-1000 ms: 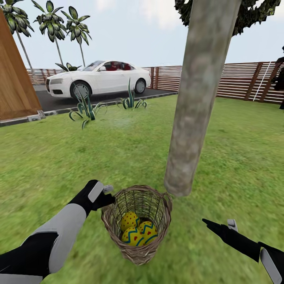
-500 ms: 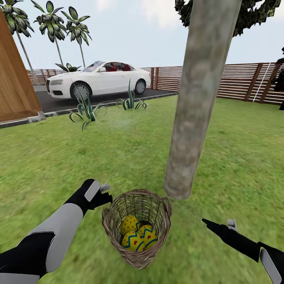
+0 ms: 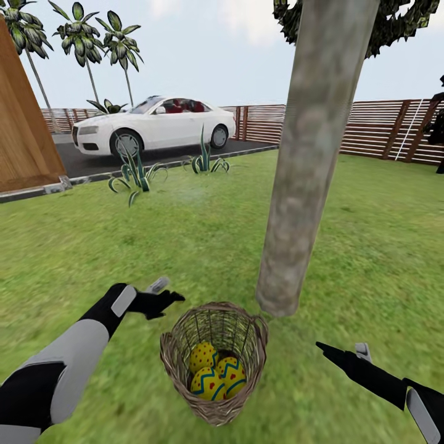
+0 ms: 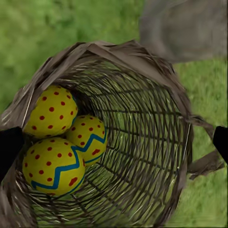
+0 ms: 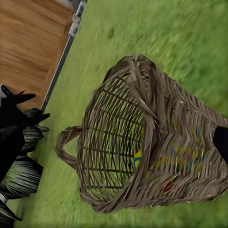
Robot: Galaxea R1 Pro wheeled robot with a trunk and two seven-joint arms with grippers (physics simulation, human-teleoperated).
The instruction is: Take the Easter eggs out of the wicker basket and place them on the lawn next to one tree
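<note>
— Grass: what sits on the lawn [image 3: 154,240]?
— The wicker basket [image 3: 213,394], just beside the foot of the tree [image 3: 302,185], whose crown is cut off at the top edge. All three Easter eggs [image 3: 216,373] lie inside it, one half hidden behind the others.
— And the pincers?
— The left pincer [image 3: 165,295] hangs near the basket's rim, fingers apart. The right pincer [image 3: 338,353] is farther from the basket; I cannot tell its state.
</note>
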